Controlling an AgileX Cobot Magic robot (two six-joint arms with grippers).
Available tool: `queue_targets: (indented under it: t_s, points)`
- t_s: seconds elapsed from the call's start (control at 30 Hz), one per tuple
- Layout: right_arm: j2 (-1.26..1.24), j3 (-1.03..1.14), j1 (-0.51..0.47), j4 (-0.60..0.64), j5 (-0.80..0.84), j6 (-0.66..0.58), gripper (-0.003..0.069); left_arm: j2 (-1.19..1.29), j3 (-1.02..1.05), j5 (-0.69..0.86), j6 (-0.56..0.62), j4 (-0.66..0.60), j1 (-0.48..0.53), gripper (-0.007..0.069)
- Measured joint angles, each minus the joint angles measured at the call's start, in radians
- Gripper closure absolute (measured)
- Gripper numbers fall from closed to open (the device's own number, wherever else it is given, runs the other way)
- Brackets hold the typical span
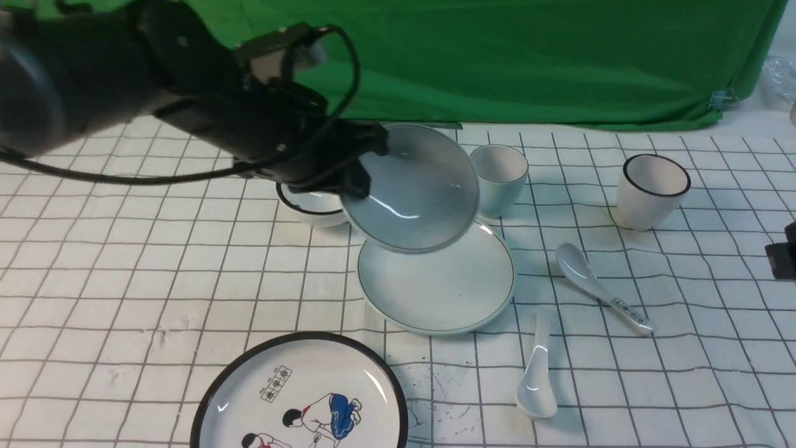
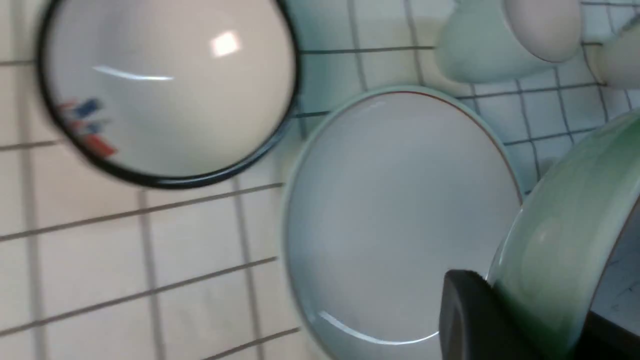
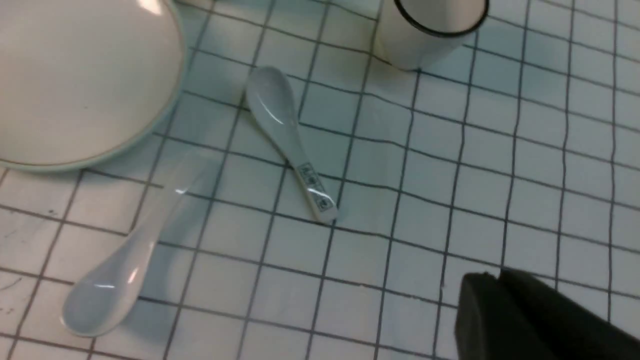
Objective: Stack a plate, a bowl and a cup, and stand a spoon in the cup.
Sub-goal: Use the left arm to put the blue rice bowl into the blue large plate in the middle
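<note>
My left gripper is shut on the rim of the pale bowl and holds it tilted above the far edge of the plain plate. In the left wrist view the bowl's wall sits between the jaws of the left gripper, over the plate. The pale cup stands upright just beyond the plate, to the right. The plain white spoon lies right of the plate's near edge and also shows in the right wrist view. My right gripper is shut and empty, at the far right edge.
A black-rimmed bowl stands left of the plate, partly behind my left arm. A black-rimmed cup stands at the far right. A spoon with printed characters lies right of the plate. A cartoon plate lies at the near edge.
</note>
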Motion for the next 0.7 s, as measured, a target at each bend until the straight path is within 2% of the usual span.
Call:
queue_targets:
  t_s: [0.13, 0.3, 0.57, 0.7]
  points:
    - [0.046, 0.000, -0.033, 0.055, 0.007, -0.056, 0.0598, 0.173, -0.100, -0.002, -0.015, -0.006, -0.047, 0.0575]
    - [0.078, 0.000, -0.033, 0.104, -0.008, -0.109, 0.0597, 0.307, -0.154, 0.000, -0.030, -0.003, -0.047, 0.0575]
    - [0.134, -0.017, -0.033, 0.127, -0.035, -0.127, 0.0589, 0.326, -0.167, -0.002, -0.047, 0.031, -0.047, 0.0571]
    - [0.200, -0.080, -0.033, 0.147, -0.016, -0.131, 0.0580, 0.324, -0.172, -0.003, -0.048, 0.064, -0.047, 0.0534]
